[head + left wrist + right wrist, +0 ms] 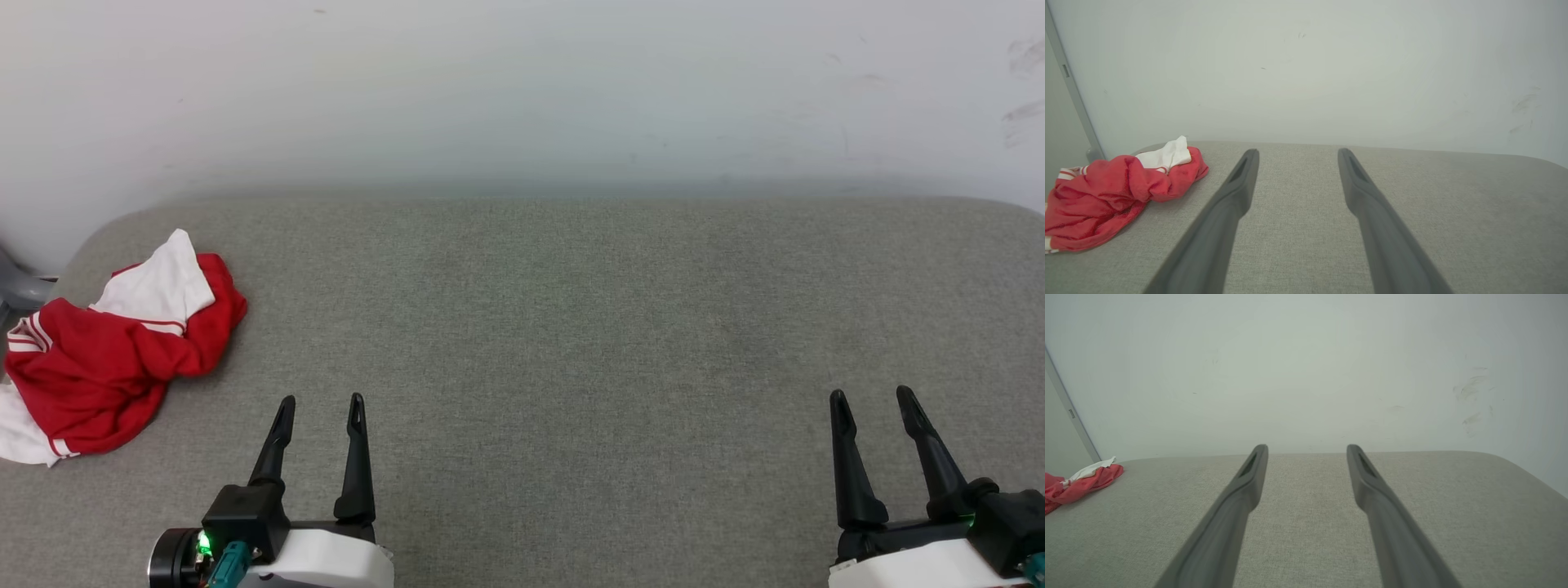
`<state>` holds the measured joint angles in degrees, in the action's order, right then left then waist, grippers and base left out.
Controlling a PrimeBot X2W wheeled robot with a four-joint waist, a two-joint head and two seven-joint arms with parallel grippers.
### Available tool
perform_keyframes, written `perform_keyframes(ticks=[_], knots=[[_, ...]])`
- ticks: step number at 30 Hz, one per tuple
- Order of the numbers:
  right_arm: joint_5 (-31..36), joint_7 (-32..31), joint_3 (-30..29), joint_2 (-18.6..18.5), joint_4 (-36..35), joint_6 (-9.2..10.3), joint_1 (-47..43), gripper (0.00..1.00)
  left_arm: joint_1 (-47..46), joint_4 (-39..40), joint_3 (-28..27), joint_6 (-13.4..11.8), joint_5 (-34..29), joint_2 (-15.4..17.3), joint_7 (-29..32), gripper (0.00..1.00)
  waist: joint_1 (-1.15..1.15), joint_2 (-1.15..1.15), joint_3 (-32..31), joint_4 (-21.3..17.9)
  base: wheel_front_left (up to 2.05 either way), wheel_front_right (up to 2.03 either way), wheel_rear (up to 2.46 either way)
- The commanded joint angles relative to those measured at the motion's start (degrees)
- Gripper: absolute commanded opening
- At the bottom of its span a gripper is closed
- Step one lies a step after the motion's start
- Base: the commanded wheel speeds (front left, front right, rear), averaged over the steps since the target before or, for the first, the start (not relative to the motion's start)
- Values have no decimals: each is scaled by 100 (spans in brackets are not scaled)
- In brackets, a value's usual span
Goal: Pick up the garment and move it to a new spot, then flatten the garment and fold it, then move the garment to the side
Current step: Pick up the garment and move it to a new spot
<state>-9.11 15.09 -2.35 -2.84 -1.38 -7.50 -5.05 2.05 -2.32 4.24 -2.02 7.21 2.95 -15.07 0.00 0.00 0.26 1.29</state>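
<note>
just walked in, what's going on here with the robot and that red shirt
Nothing is being handled yet. The garment, a red T-shirt with white sleeve ends, lies crumpled at the left end of the grey padded surface. The left gripper and right gripper are both open and empty, apart from it, with the left one nearer.

1. The garment (114,359), a red T-shirt with white sleeve ends, lies crumpled in a loose heap at the left edge of the head view, about mid-height.
2. A white sleeve end (159,286) stands turned up at the heap's top; another white patch shows at its lower left corner.
3. Thin red-and-white stripe trim (28,336) runs along the heap's left side.
4. The red cloth is bunched in twisted folds, neither flattened nor folded.
5. The left wrist view shows it low at the left edge.
</note>
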Motion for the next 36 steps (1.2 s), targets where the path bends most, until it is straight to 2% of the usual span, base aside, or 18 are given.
perform_keyframes(ticks=[1, 13, 18, 36], knots=[[-39, 12, -6, -7, 22, 2, -70, 100, 15, -22, 3, -5, 30, -9, -16, 100, 0, 0, -2, 5, 0, 0, 0], [-22, 12, 34, -7, 53, 2, -84, 100, 11, -67, 3, -29, 57, -9, -16, 100, 0, 0, -11, 73, 0, 0, 0], [12, 12, 67, -6, 47, 2, -90, 100, -17, -88, -12, -36, 82, -9, -16, 100, 0, 0, -2, 216, 0, 0, 0], [171, 12, 188, -6, -24, 2, -137, 100, 11, -145, -163, -100, 139, -9, -16, 100, 0, 0, 65, 1313, 0, 0, 0]])
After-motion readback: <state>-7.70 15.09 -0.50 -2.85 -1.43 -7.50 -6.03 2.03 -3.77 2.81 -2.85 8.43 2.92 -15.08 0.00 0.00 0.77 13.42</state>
